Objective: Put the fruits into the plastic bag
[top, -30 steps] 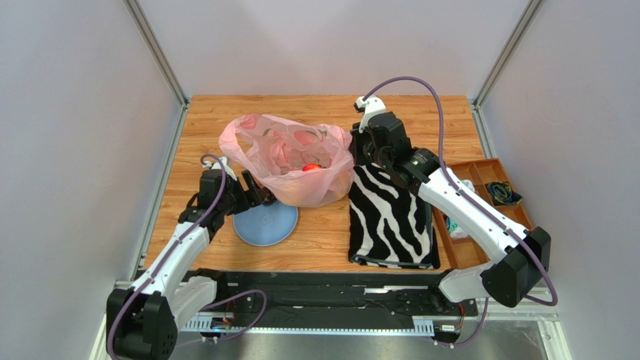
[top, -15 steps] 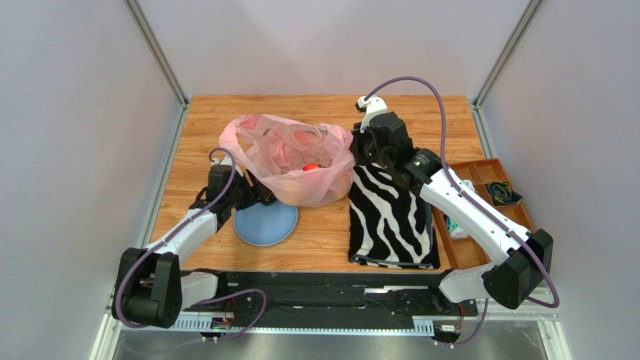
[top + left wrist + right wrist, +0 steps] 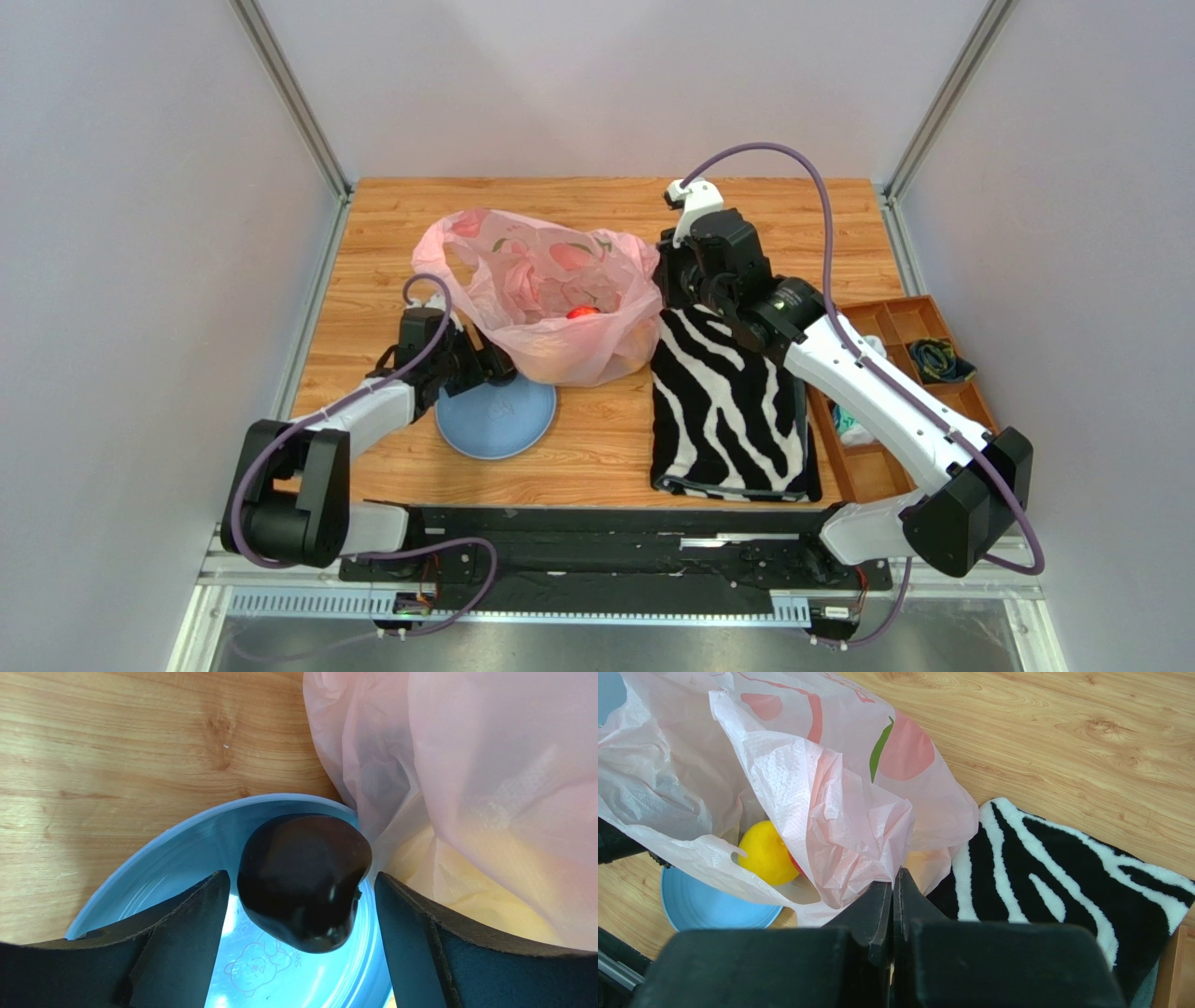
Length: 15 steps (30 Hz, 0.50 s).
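Plum point(image 3: 302, 882), dark, on blue plate point(image 3: 175, 861) against plastic bag point(image 3: 829, 812), straddled by spread left gripper point(image 3: 494, 370), contact unclear; right gripper point(image 3: 892, 882) pressed together pinching bag's rim; citrus point(image 3: 766, 854) inside, half hidden by film.

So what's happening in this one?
Two arms are bagging fruit. The right end effector is shut on the rim of the pink plastic bag, holding its mouth up. The left end effector is open, straddling a dark round fruit on the blue plate beside the bag, not gripping it yet. A yellow citrus and a red fruit are already inside.
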Available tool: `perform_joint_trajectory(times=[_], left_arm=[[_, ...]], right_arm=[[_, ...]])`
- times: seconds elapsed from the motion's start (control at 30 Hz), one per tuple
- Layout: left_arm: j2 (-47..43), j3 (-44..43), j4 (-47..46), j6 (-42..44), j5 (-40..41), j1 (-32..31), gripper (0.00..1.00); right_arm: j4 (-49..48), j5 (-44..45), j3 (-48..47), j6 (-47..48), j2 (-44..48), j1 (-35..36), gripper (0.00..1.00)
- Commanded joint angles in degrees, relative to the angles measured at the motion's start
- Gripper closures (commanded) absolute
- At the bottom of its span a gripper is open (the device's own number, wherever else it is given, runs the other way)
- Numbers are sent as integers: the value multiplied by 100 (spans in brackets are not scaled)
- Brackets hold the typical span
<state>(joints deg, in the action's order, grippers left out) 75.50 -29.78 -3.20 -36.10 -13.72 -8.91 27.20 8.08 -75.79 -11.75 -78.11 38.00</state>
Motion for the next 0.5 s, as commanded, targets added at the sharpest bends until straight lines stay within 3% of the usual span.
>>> perform_joint_trajectory(times=[0.0, 0.1, 0.33, 0.47], left_arm=[[201, -186, -392, -47, -211, -15, 16], [316, -186, -462, -73, -272, -15, 19], [281, -151, -533, -64, -351, -15, 40], [114, -72, -480, -47, -237, -15, 42]], right_arm=[[-101, 10, -50, 6, 50, -47, 100], [-110, 19, -50, 6, 41, -47, 100], [-101, 19, -50, 6, 50, -47, 100], [-101, 10, -50, -3, 50, -56, 100]])
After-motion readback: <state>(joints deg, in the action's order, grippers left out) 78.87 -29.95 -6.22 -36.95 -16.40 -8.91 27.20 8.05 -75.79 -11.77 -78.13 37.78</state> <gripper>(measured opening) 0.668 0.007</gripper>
